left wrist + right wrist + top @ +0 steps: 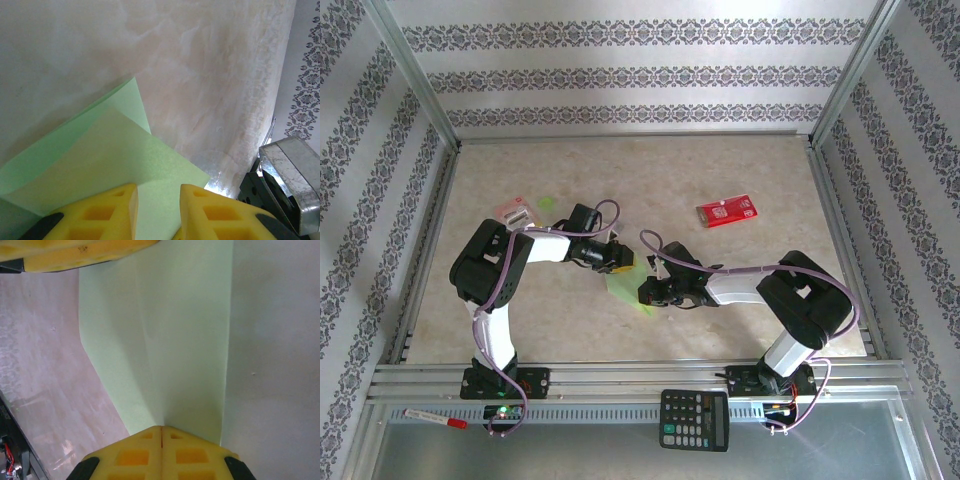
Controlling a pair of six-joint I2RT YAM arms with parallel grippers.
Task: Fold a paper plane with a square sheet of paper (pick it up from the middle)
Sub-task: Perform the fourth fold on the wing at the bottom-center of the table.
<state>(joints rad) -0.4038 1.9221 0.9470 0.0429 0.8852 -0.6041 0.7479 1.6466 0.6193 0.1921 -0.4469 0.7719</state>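
Note:
The square sheet of paper [623, 288], light green and folded with overlapping layers, lies near the table's middle between both grippers. My right gripper [648, 293] is shut on one end of it; in the right wrist view the yellow fingertips [150, 440] meet at the gripper [161, 429] and the paper [170, 340] runs away from them with a soft crease. My left gripper [620, 258] hovers at the sheet's far end. In the left wrist view this gripper [159, 192] is open, its fingers [117, 205] apart over the paper [125, 165].
A red-and-white packet [726, 212] lies at the back right. A pink-and-white packet [515, 212] and a tiny green disc [547, 203] sit at the back left. A calculator [694, 420] and a red-capped marker [435, 418] rest on the front rail.

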